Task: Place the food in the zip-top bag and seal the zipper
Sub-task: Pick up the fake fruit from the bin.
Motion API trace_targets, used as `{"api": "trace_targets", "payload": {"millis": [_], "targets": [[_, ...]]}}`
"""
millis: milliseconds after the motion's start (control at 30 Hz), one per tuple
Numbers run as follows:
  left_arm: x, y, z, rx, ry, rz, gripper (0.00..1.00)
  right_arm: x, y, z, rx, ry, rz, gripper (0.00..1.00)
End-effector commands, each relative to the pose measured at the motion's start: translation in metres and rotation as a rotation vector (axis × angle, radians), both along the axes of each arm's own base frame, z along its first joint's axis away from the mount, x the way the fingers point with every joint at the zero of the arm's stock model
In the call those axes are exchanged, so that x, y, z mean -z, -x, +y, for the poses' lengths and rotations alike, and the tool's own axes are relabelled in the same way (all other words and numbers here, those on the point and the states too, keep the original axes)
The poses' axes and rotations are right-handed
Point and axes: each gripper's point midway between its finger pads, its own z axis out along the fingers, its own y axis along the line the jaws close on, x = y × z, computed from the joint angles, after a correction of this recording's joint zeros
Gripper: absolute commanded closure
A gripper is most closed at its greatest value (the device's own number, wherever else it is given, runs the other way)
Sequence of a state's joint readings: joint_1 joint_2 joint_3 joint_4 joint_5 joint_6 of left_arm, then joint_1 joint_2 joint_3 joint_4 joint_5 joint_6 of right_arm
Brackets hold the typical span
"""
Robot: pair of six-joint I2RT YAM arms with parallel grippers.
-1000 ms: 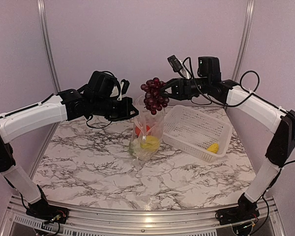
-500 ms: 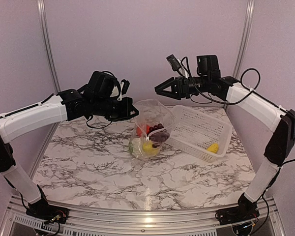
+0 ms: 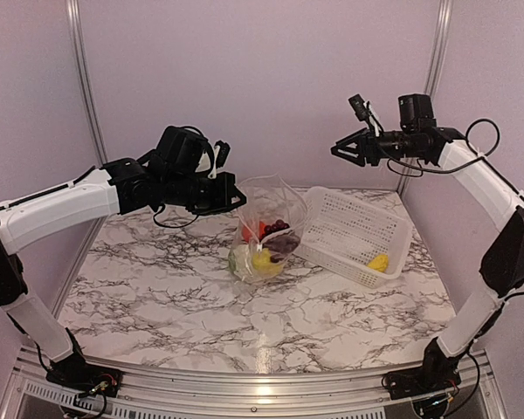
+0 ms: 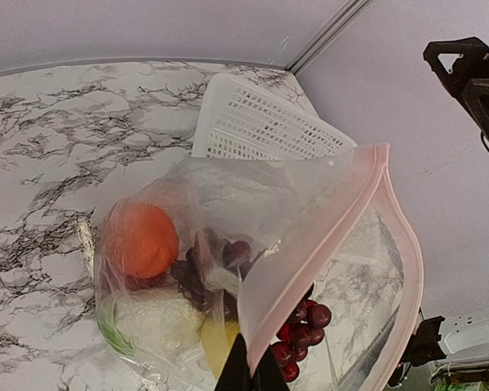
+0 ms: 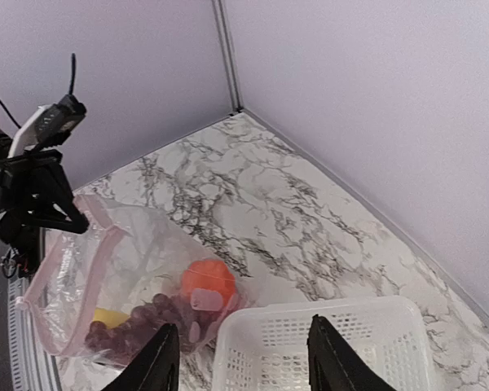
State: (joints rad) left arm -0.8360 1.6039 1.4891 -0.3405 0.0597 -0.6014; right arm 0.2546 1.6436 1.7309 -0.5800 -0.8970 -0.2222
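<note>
Zip-top bag (image 3: 267,229) stands upright on the marble table (image 3: 157,297) just left of the white basket (image 3: 345,223); whether it touches the basket's left wall I cannot tell. Its zipper (image 4: 322,235), a pinkish strip along the mouth, is unsealed and the mouth gapes wide. The left gripper (image 4: 248,368) is pinched tight on the mouth edge of the zip-top bag, on the side away from the basket, holding it up. Heaped at the bottom of the bag lie an orange piece (image 4: 141,239), the grape bunch (image 4: 300,330), the cauliflower (image 4: 159,322) and a pale yellow piece (image 4: 218,349); a loose yellow piece (image 3: 379,262) lies in the basket's near-right corner. The right gripper (image 3: 338,152) hangs high above the basket's far edge, its fingers moderately parted with nothing between them.
</note>
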Motion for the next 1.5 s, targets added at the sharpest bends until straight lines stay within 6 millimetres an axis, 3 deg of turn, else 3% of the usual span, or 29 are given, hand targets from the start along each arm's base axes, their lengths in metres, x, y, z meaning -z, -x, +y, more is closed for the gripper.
{"api": "trace_targets", "payload": {"millis": [0, 100, 300, 567, 633, 1000, 1200, 1333, 1467], "targets": [[-0.009, -0.006, 0.001, -0.001, 0.01, -0.031, 1.0, 0.052, -0.013, -0.058, 0.22, 0.335, -0.089, 0.5], [-0.011, -0.006, 0.0, -0.001, 0.013, -0.034, 1.0, 0.093, -0.012, -0.087, 0.286, 0.535, -0.111, 0.52], [-0.007, -0.006, 0.001, 0.0, 0.007, -0.024, 1.0, 0.164, 0.009, -0.135, 0.213, 0.916, -0.077, 0.52], [-0.005, -0.004, 0.001, 0.0, 0.015, -0.018, 1.0, 0.234, 0.054, -0.167, -0.088, 1.185, -0.034, 0.34], [-0.005, -0.003, 0.002, -0.001, 0.017, -0.017, 1.0, 0.242, 0.062, -0.166, -0.162, 1.192, -0.036, 0.3], [-0.009, 0.002, 0.008, -0.007, 0.028, -0.02, 1.0, 0.294, 0.055, -0.182, -0.312, 1.331, 0.002, 0.25], [-0.009, 0.004, 0.012, -0.015, 0.028, -0.023, 1.0, 0.312, 0.056, -0.183, -0.386, 1.348, 0.04, 0.24], [-0.009, 0.004, 0.013, -0.017, 0.027, -0.024, 1.0, 0.324, 0.049, -0.182, -0.382, 1.347, 0.053, 0.24], [-0.009, 0.004, 0.012, -0.015, 0.028, -0.024, 1.0, 0.326, 0.031, -0.173, -0.326, 1.28, 0.077, 0.33]]}}
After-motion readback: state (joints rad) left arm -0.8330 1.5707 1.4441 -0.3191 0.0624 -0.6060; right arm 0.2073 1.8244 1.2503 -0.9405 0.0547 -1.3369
